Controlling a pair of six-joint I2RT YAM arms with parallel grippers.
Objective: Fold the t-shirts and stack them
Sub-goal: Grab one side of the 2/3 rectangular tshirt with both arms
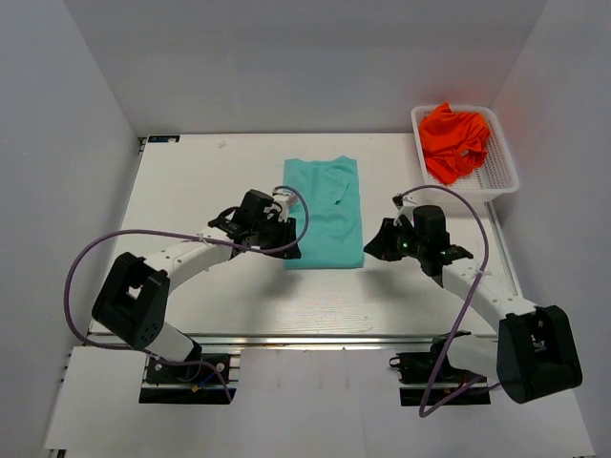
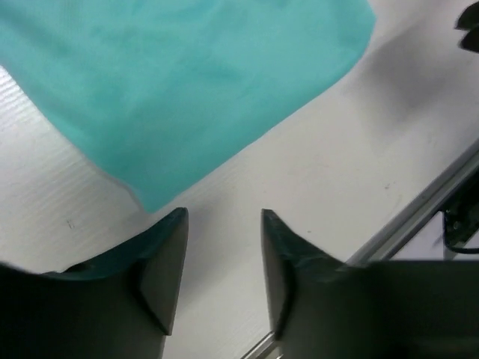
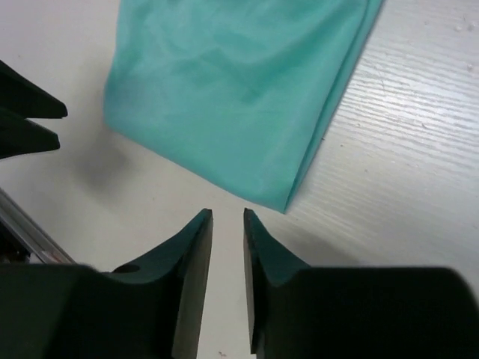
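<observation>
Teal t-shirt lies folded on the table, the orange t-shirt crumpled in the basket. Left gripper hangs partly open and right gripper barely parted, both empty, at the teal one's near corners.

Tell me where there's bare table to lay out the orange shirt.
Widest bare table lies between its left edge and the teal t-shirt. A narrower strip runs between that shirt and the basket holding the orange t-shirt. Crowded: the shirt's near corners, by the left end effector and right end effector.
</observation>
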